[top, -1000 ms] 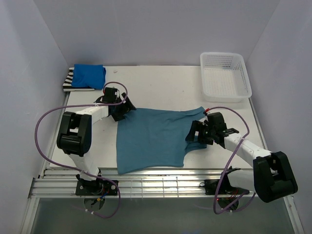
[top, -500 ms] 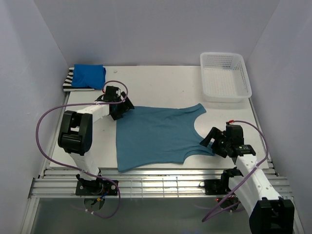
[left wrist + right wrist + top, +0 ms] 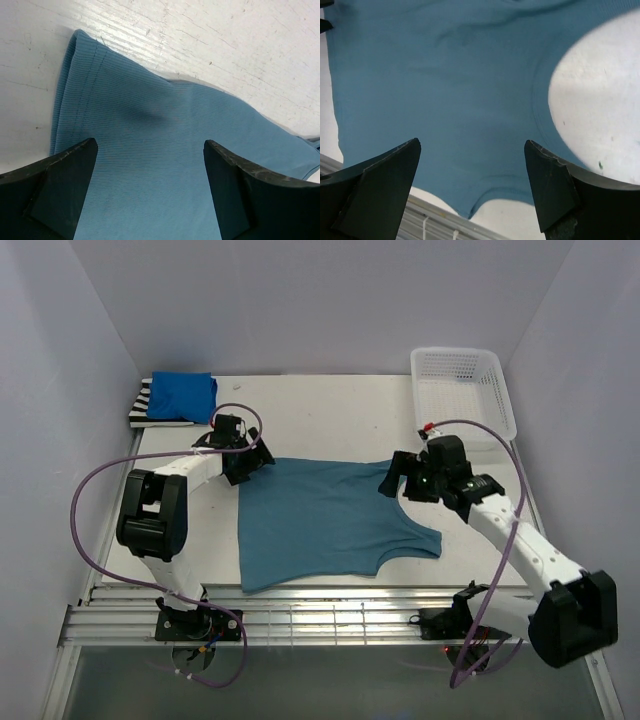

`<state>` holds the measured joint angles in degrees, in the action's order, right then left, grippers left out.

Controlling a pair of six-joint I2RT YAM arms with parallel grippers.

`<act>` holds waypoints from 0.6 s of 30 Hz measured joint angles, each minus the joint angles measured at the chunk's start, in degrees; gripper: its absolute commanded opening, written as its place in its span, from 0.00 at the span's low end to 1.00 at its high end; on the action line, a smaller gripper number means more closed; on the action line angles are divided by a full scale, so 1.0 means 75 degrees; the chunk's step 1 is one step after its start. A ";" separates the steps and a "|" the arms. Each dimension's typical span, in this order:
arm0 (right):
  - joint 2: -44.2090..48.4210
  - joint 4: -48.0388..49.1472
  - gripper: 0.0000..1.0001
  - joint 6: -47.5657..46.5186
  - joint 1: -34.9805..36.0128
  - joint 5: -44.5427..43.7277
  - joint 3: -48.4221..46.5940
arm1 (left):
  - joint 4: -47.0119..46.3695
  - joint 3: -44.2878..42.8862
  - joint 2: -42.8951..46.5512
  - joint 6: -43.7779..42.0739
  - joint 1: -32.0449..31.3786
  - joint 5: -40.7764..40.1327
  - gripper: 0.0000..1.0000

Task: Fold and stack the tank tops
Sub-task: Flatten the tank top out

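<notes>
Seeing the teal tank top point(image 3: 320, 525) lying flat toward the near edge, the royal blue top point(image 3: 183, 395) sitting on the striped top point(image 3: 141, 409) in the far left corner, the left gripper point(image 3: 254, 467) and right gripper point(image 3: 392, 483) hanging with jaws apart over the teal cloth's far corners

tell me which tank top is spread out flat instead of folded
The muted teal-blue tank top, lying open in the centre. The royal blue top sits folded on the striped top in the far left corner.
</notes>
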<state>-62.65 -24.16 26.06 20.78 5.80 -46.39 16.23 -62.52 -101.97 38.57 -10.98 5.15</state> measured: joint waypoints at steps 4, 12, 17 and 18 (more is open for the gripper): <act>-0.1766 0.0373 0.90 -0.0361 0.0364 -0.0536 -0.1212 | 0.0102 -0.0221 -0.0017 -0.0067 0.0000 -0.0058 0.98; -0.5065 0.0554 0.90 -0.0868 0.0303 -0.1037 -0.3261 | 0.0175 -0.1434 -0.1011 -0.0184 0.0006 -0.0160 0.98; -0.6167 0.0495 0.90 -0.0930 0.0219 -0.0950 -0.4060 | 0.0239 -0.1886 -0.1539 -0.0224 0.0006 -0.0230 0.98; -0.6350 0.0498 0.90 -0.0930 0.0187 -0.0947 -0.4205 | 0.0239 -0.1923 -0.1600 -0.0227 0.0006 -0.0230 0.98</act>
<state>-110.28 -20.43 19.09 22.17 -1.30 -77.93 18.02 -76.95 -113.97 36.86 -10.94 3.42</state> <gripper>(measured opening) 0.900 0.978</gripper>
